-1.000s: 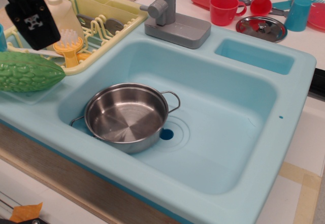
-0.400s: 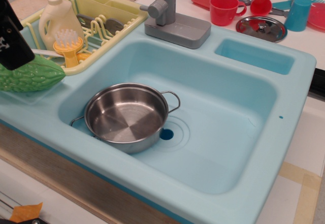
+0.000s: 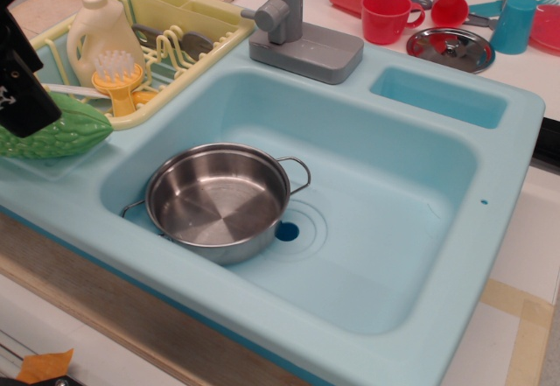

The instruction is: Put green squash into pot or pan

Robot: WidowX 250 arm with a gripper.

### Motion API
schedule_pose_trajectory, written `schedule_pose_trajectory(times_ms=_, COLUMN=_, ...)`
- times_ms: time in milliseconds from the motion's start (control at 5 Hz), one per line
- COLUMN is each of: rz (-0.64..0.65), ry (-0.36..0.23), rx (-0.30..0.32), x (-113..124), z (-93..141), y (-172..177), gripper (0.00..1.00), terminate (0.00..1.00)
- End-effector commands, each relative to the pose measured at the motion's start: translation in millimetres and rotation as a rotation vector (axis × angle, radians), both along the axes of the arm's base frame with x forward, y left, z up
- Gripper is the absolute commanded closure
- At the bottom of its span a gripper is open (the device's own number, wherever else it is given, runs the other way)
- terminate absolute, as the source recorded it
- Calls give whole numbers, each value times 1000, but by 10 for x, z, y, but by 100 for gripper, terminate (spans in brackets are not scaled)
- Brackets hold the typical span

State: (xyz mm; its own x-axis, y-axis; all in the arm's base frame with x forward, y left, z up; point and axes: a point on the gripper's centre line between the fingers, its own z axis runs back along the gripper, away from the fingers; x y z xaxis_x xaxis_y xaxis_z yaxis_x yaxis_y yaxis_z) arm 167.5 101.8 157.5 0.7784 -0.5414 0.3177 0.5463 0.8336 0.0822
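The green squash [image 3: 77,130] lies on a clear tray on the sink's left ledge, with its tapered right end showing. My black gripper [image 3: 19,97] is at the left edge of the view, right over the squash, and covers its left and middle part. Its fingertips are hidden, so I cannot tell whether it is open or shut. The shiny steel pot [image 3: 217,200] stands empty in the blue sink basin [image 3: 385,228], at its left side, next to the drain hole.
A yellow dish rack [image 3: 175,36] with a white bottle [image 3: 103,27] and an orange brush [image 3: 117,75] stands behind the squash. A grey faucet [image 3: 293,27] rises at the back. Red and blue cups and a steel lid [image 3: 450,48] sit at the back right.
My gripper has moved left and down from in front of the dish rack onto the squash. The squash and the pot have not moved.
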Motion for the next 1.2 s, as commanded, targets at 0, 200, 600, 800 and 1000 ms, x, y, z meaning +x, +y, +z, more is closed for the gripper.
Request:
schedule_pose_trajectory(times_ms=0, rz=-13, ry=-33, rx=-7, x=17, z=-86, y=91, gripper=0, terminate=0)
schedule_pose_trajectory(times_ms=200, rz=-4, ry=-18, rx=-35, x=-24, z=-195, y=97, gripper=0, terminate=0)
schedule_pose_trajectory(times_ms=600, rz=-4, ry=-20, rx=-62, x=64, z=-268, y=22, gripper=100, terminate=0)
schedule_pose_trajectory(times_ms=800, rz=-24, ry=-35, rx=-83, x=217, z=-248, y=-142, gripper=100, terminate=0)
schedule_pose_trajectory(times_ms=1000, rz=-54, ry=-45, rx=-110, x=441, z=-184, y=-458, gripper=100, terminate=0)
